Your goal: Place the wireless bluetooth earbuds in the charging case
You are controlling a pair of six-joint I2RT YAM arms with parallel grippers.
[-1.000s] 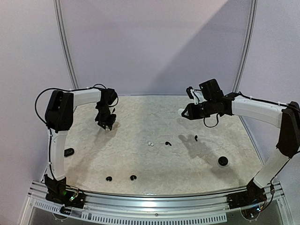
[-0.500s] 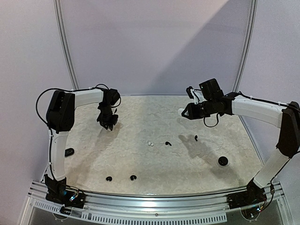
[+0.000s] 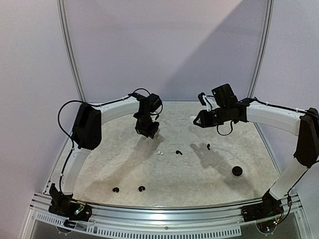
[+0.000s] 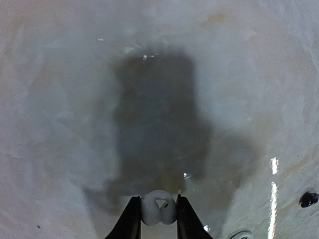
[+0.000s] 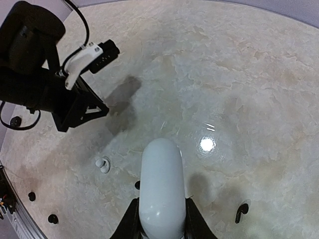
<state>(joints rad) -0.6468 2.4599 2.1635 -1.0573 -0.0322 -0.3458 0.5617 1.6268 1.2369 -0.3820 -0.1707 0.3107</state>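
Marbled counter (image 3: 124,169) below; left hand (image 4: 158,200) pinches a white bud (image 4: 158,209), right hand (image 5: 160,211) clamps the white case (image 5: 160,179), apart to the bud's right.

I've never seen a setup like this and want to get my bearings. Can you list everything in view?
table: one, marbled beige, under everything
case: one, white, held in the right gripper
held bud: one, white, pinched in the left gripper
loose white bud: one, white, mid-table
black buds: four, black, two mid-table, two near the front edge
round thing: one, black, right side of the table; bigger than the buds, maybe another case
arms: two, white and black, one on each side
grippers: two, black, left shut on the held bud, right shut on the case
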